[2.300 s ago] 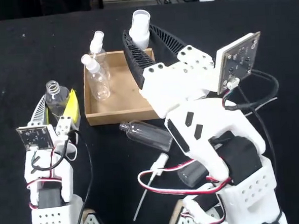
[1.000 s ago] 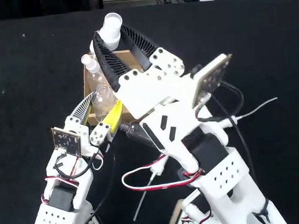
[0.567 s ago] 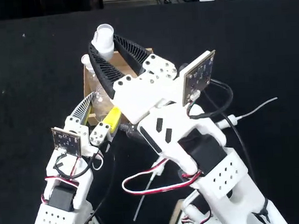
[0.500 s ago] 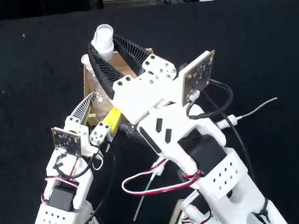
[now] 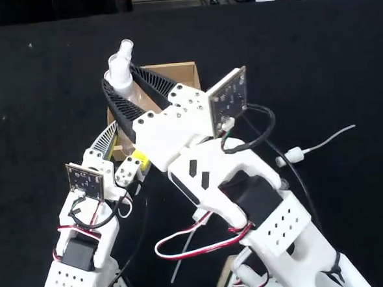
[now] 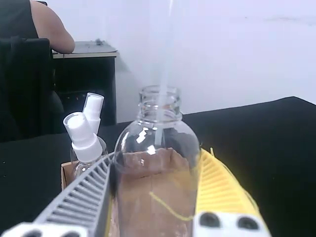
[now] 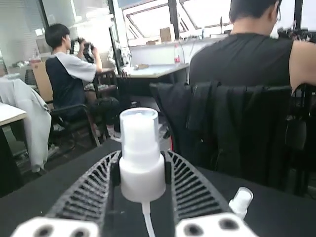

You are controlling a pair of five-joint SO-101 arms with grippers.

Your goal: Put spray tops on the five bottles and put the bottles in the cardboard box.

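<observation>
**High view:** The right arm [image 5: 206, 168] reaches across to the left side of the cardboard box [image 5: 177, 71]. Its black jaws are clamped on a white spray top [image 5: 117, 62], held at their tips above that side of the box. The left arm [image 5: 80, 241] stands nearer and to the left, with its grey and yellow jaws pointing up beneath the right arm, which covers what they hold. A loose spray top [image 5: 295, 155] lies on the tabletop [image 5: 316, 58], well apart to the right.

**Left wrist view:** The left arm's jaws are clamped on the belly of a clear bottle [image 6: 157, 148]. It stands upright with its neck open. A thin pale dip tube [image 6: 165, 59] runs straight down from above and appears to enter the neck, in line with the bottle's long axis. Beyond it to the left, two capped bottles [image 6: 85, 131] stand in the cardboard box [image 6: 65, 170].

**Right wrist view:** The spray top [image 7: 141, 158] sits upright between the right arm's jaws, gripped at its collar, and its dip tube [image 7: 146, 217] hangs straight below. Another white spray head [image 7: 242, 200] shows farther off.

The coming move seems to turn on this stacking. The bottle's neck lies directly under the right arm's jaws, and the tube and bottle share one vertical axis. The top likely needs to go straight down along that line, because a tilt could catch the collar on the rim.
</observation>
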